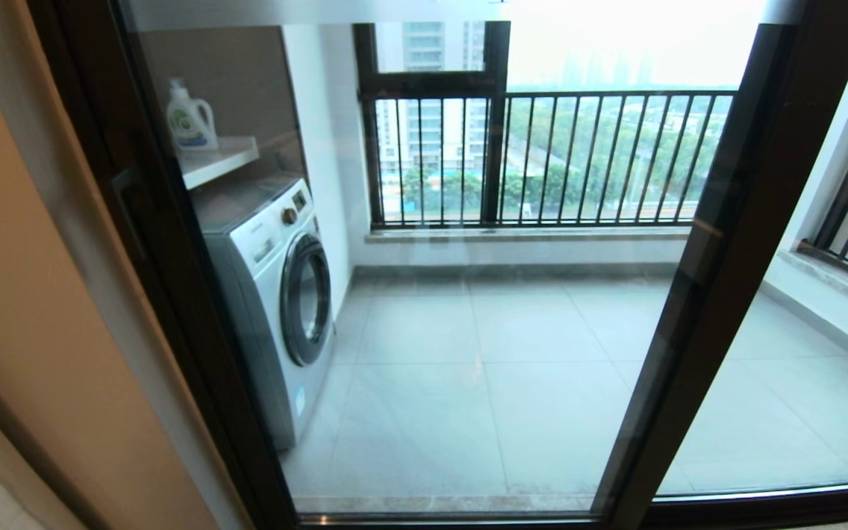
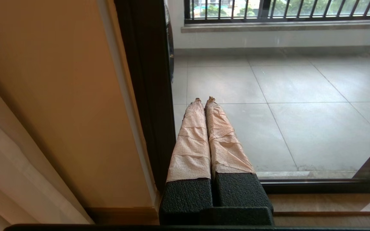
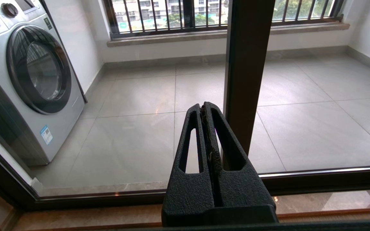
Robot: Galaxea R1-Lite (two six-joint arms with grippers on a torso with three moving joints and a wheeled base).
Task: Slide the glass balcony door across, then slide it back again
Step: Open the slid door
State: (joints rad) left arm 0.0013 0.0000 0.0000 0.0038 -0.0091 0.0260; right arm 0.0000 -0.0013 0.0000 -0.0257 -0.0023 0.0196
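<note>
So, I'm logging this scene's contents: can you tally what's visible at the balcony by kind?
Glass balcony door: 1
Washing machine: 1
Detergent bottle: 1
Shelf: 1
Grippers, both shut: 2, left gripper, right gripper
Total: 6

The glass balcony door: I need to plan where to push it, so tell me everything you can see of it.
The glass balcony door is a tall clear pane in a slim, dark brown-black metal frame. Its left frame edge sits against the tan wall; a dark handle shape shows there. Its right frame post meets the neighbouring glass panel. The door looks shut, standing in its floor track. Neither the left pincer nor the right pincer visibly touches it; both are shut.
</note>
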